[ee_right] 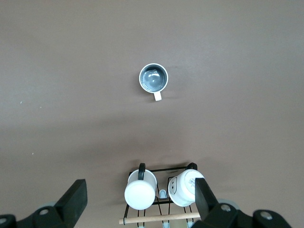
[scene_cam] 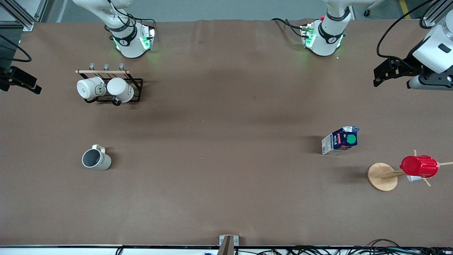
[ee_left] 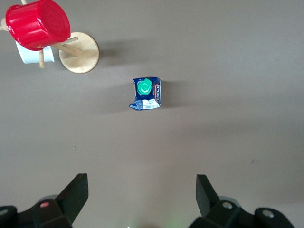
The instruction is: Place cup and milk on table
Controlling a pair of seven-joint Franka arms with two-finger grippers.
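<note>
Matte brown cover over the whole flat rectangular desk (scene_cam: 226, 170), creased near the bases; grey floor and aluminium framing along the top edge of the front view, cables along the bottom edge.

Cream-beige ceramic cup (scene_cam: 96, 158) with grey inside stands upright on the desk toward the right arm's end, at 6 o'clock from the black wire rack (scene_cam: 136, 85) holding two white mugs (scene_cam: 90, 88). Dark-blue gable-top milk carton (scene_cam: 340, 140) with green cap stands upright toward the left arm's end, at roughly 10 o'clock from the round wooden peg stand (scene_cam: 381, 176) carrying a red ribbed plastic cup (scene_cam: 419, 166).

Left claw (ee_left: 142, 199) is spread wide and empty, high over bare desk, looking down on the milk carton. Right claw (ee_right: 141, 202) is likewise spread and empty, over the rack.

Only the right wrist view shows straight into the cup. Only the front view shows its side lettering.
</note>
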